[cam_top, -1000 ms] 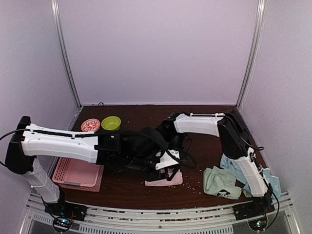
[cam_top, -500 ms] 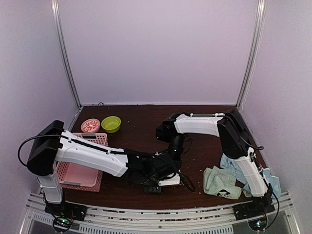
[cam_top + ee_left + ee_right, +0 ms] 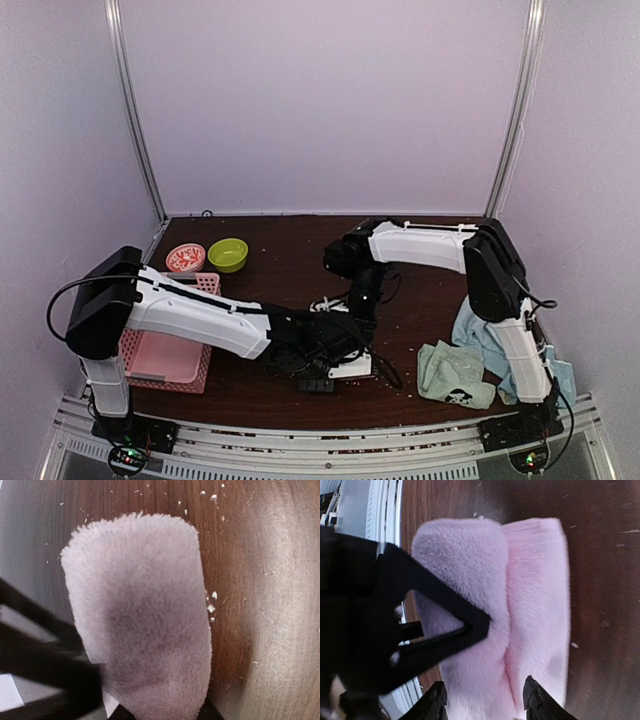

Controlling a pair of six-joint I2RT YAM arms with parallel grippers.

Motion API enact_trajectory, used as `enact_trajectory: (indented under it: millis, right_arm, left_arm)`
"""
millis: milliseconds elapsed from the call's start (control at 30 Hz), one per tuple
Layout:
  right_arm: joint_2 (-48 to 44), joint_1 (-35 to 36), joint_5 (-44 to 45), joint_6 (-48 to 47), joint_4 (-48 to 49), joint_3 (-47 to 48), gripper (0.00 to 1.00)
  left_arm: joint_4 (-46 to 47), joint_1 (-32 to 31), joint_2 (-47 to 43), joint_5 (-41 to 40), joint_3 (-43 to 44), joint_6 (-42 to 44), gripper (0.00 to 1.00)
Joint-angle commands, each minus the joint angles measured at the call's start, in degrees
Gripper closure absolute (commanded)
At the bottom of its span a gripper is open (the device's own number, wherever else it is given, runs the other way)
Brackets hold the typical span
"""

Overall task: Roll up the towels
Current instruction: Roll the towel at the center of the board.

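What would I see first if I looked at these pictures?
A fluffy pink towel, looking partly rolled, lies at the near middle of the brown table, with the left arm and the right arm both bent down over it. A crumpled green towel lies to the right, and a pink basket sits on the left.

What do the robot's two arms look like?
Both the left arm and the right arm have smooth white shells over black joints, with thin black cables looping beside them. Each ends in two slim black fingers. Small coloured lights glow at the bases.
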Motion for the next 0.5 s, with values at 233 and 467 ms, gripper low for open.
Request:
enact_trajectory:
  millis: [233, 467]
  right_arm:
    - [-33.29, -14.92, -11.95, 3.28, 7.3, 3.39, 0.45]
    - [-53.46, -13.79, -24.66, -8.94, 9.08, -16.3, 0.38]
  left_arm:
    - [-7.53, 10.71, 4.21, 26.16, 7.53, -5.97, 0.71]
    - [-12.18, 17.71, 12.01, 40.79, 14.93, -9.08, 0.68]
